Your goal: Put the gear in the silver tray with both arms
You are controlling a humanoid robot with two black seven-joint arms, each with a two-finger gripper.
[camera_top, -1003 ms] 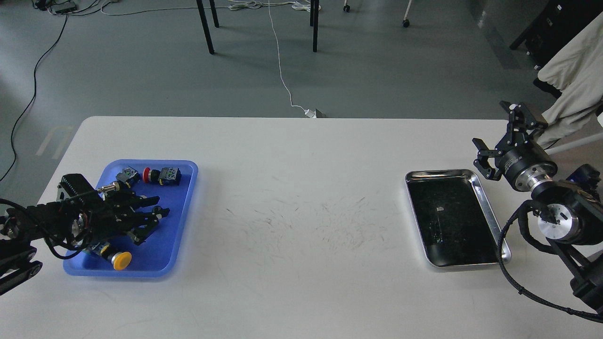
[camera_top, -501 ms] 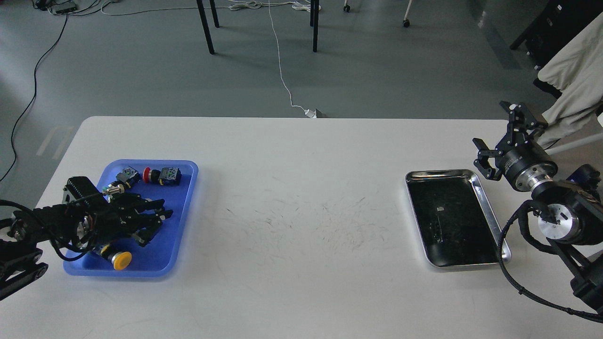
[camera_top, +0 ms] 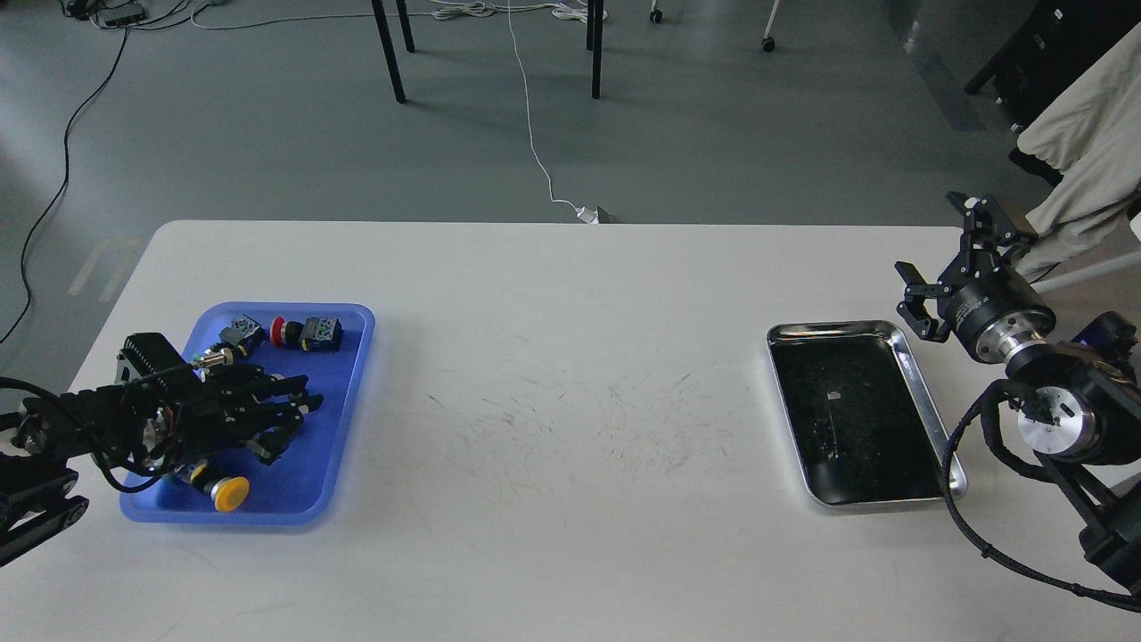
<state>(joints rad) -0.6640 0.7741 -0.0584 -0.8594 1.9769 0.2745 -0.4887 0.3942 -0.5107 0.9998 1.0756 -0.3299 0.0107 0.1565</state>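
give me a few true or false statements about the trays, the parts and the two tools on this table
1. The shiny rectangular steel tray holds several parts. False: no part lies in it.
2. The yellow-capped push button lies in the blue plastic tray. True.
3. The left tool hangs over the blue plastic tray. True.
4. The right tool grips a red button. False: it is open and holds nothing.
5. The two trays touch. False: bare white tabletop separates them.

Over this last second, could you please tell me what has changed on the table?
Only the left claw moved: it sank slightly over the blue tray, fingers apart, holding nothing visible. The right claw, the silver tray and the yellow-capped button stayed where they were.
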